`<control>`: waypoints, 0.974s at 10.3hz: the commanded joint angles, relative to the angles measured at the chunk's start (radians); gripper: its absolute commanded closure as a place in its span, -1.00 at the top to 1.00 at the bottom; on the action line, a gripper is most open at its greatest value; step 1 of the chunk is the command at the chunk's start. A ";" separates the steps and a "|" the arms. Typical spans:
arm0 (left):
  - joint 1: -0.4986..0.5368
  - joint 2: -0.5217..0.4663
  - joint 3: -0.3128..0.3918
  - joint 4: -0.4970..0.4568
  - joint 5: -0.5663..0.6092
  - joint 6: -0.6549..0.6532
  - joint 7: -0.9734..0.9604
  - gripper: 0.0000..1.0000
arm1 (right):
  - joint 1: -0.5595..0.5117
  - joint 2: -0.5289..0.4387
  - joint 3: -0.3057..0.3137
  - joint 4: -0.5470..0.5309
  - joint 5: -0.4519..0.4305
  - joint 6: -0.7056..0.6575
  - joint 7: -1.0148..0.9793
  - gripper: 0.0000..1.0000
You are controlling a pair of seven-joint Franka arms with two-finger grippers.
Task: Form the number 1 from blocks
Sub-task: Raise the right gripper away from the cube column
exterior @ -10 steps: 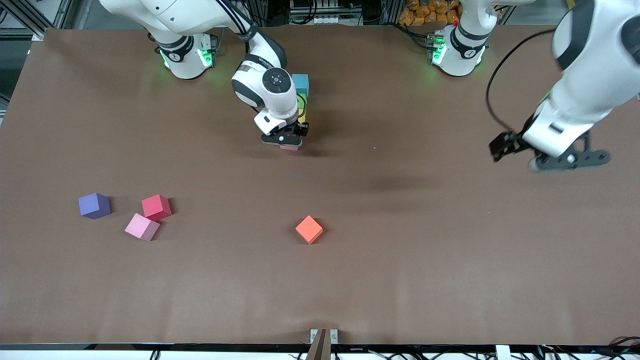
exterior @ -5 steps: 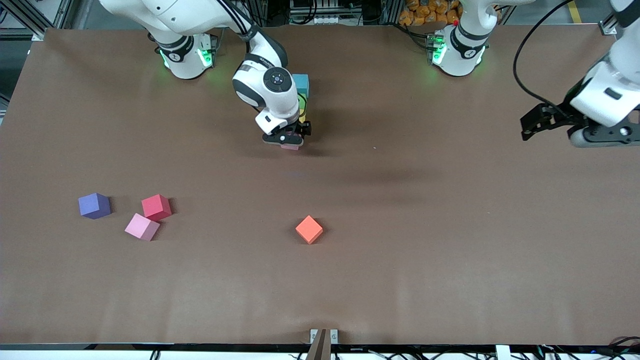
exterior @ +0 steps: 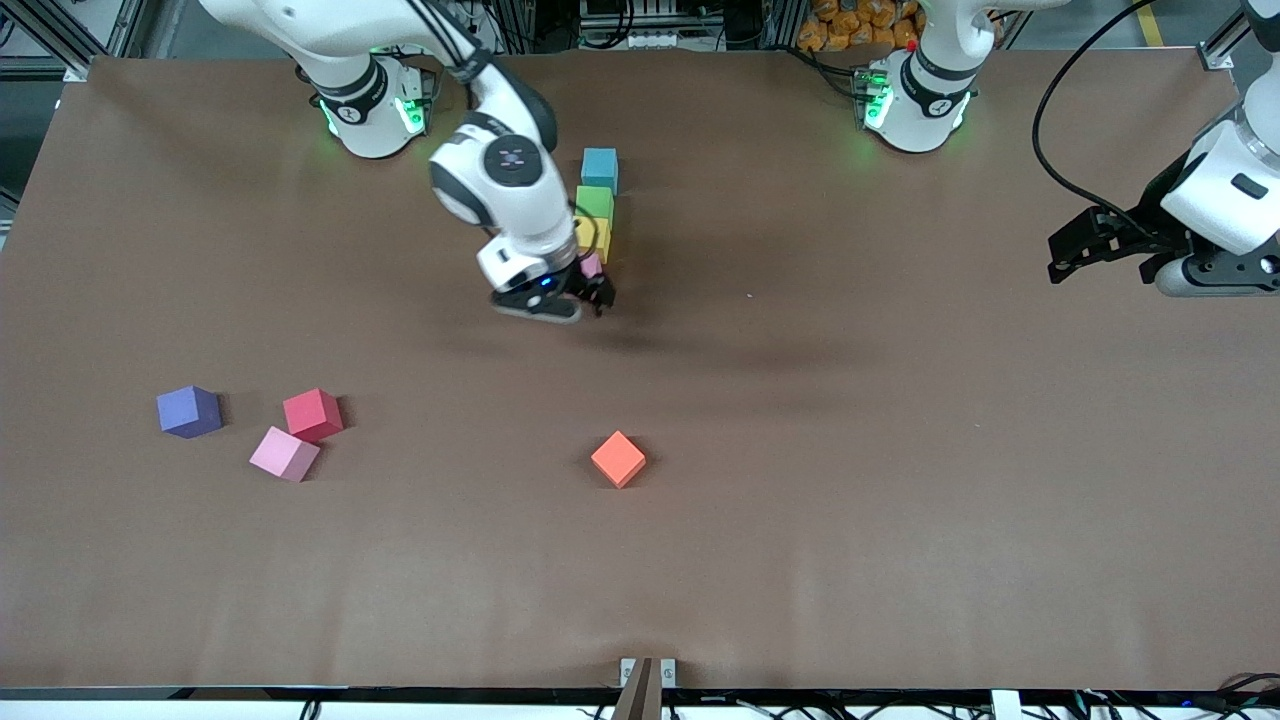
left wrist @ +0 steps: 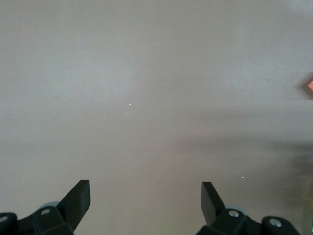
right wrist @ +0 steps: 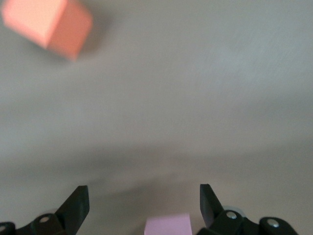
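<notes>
A column of blocks runs toward the front camera: light blue, green, yellow, then a pink block partly hidden by the right arm. My right gripper hangs open over the table by that pink block, which lies clear of the spread fingers. The orange block sits alone nearer the front camera. Purple, red and a second pink block lie toward the right arm's end. My left gripper waits open over bare table.
The brown table is bare around the orange block and across the left arm's end. An edge of the orange block shows in the left wrist view. Arm bases stand along the table edge farthest from the front camera.
The right gripper has let go of the pink block at the column's end and drawn away from it. The left arm rose at its end of the table.
</notes>
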 commanded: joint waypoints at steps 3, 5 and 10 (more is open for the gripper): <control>0.006 0.009 0.000 0.024 -0.026 -0.026 0.028 1.00 | -0.161 -0.058 -0.045 0.002 -0.008 -0.012 -0.061 1.00; 0.003 0.009 -0.017 0.024 -0.026 -0.026 0.011 1.00 | -0.215 -0.069 -0.108 0.005 -0.002 -0.042 -0.256 1.00; 0.006 0.008 -0.036 0.023 -0.015 -0.026 0.014 1.00 | -0.278 -0.048 -0.304 0.007 0.007 -0.074 -0.844 1.00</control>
